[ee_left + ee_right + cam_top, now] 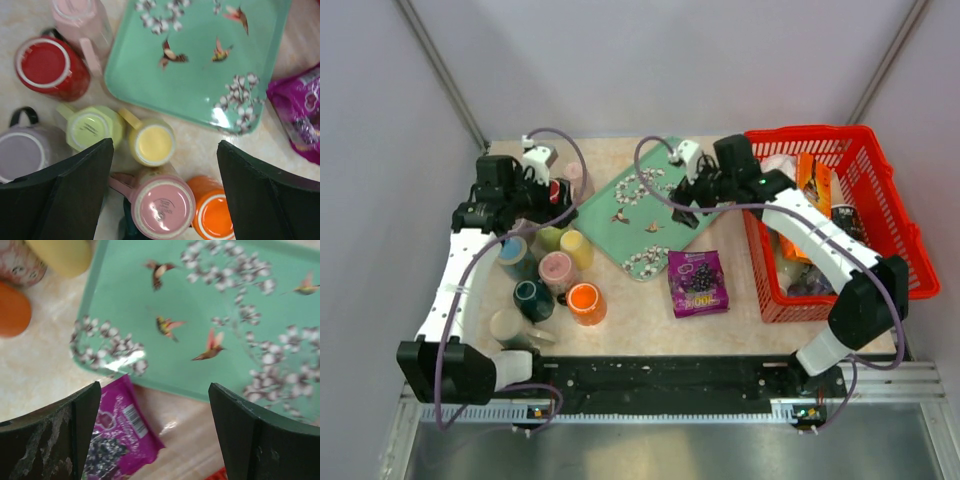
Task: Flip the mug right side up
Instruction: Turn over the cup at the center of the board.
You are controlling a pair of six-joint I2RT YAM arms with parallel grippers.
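Left pincer hangs over the mug cluster at the left of the table, its two dark fingers standing wide apart with nothing between them. In the left wrist view the mugs under it show their bases, so they stand upside down. The lilac mug sits at the left edge and the red mug at upper left, with a pale pink mug just beside it. The lime mug and yellow mug are side by side at the centre. The rose mug and orange mug are touching at the bottom. Which of these the task means cannot be told.

From above, the yellow mug is the nearest of the group to the frame's centre. Right of the cluster lies the green tray, printed with birds and blossom. Its lower corner is near the purple packet, which lies flat on the table.

The right pincer hovers over the tray's near edge and the packet, jaws likewise spread and empty. At the far right stands the red basket, holding several packets.
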